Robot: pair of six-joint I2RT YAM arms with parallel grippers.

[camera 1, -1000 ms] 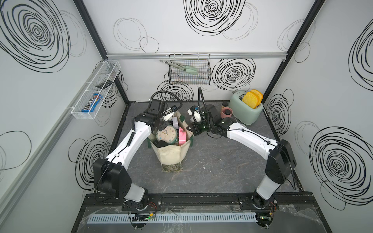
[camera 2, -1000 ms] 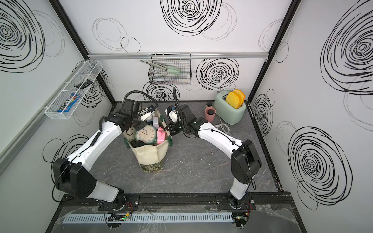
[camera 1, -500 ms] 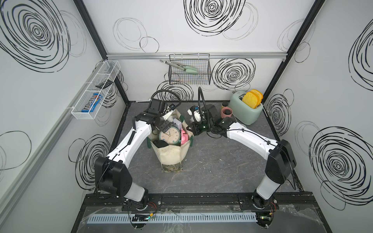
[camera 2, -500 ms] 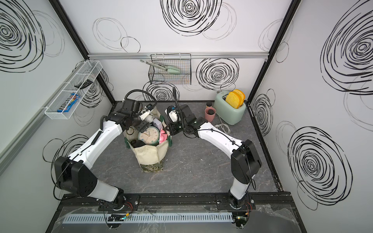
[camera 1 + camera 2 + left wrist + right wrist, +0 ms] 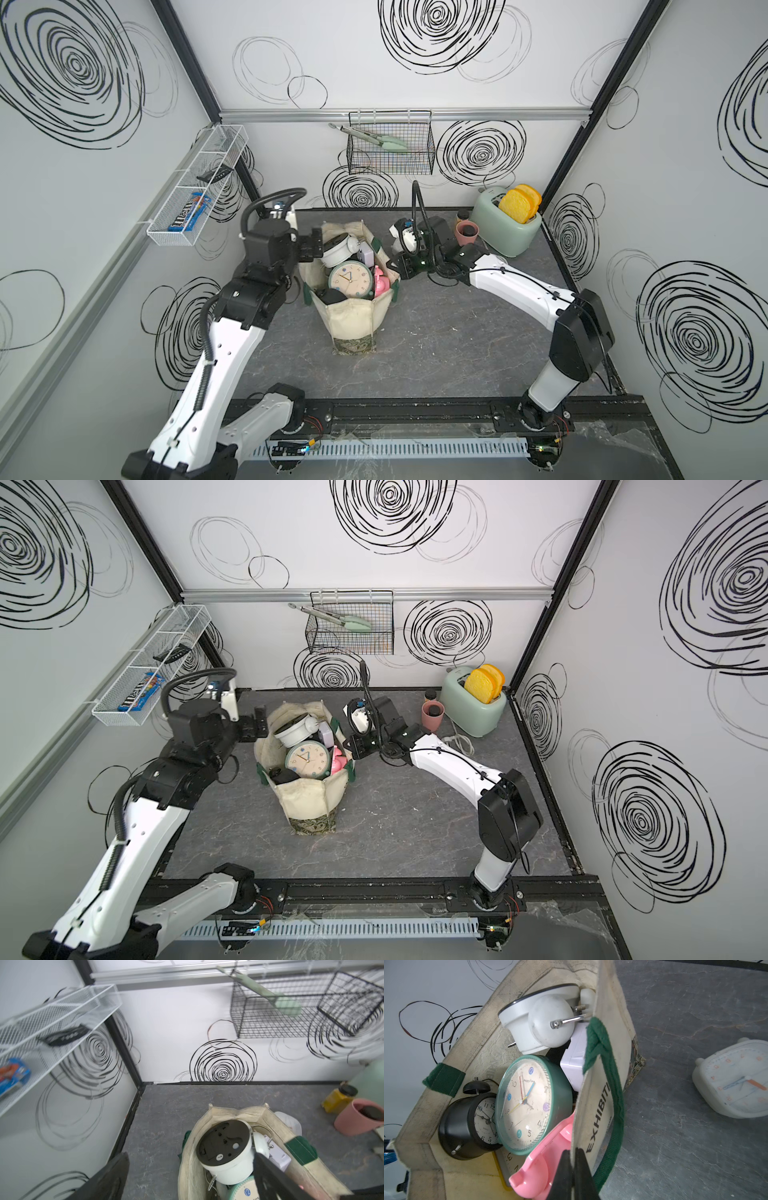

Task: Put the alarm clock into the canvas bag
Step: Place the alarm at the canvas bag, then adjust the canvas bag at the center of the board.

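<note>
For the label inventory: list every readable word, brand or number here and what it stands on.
"EXHIBITI", rest hidden: side of the cream canvas bag.
"HappyTime" and hour numerals: face of the green round alarm clock.
"m&m's": blue candy packet in the white wire shelf.
Hour numerals: black twin-bell alarm clock; its tiny word is unreadable.
Orange numerals: white square alarm clock, partly blurred.
</note>
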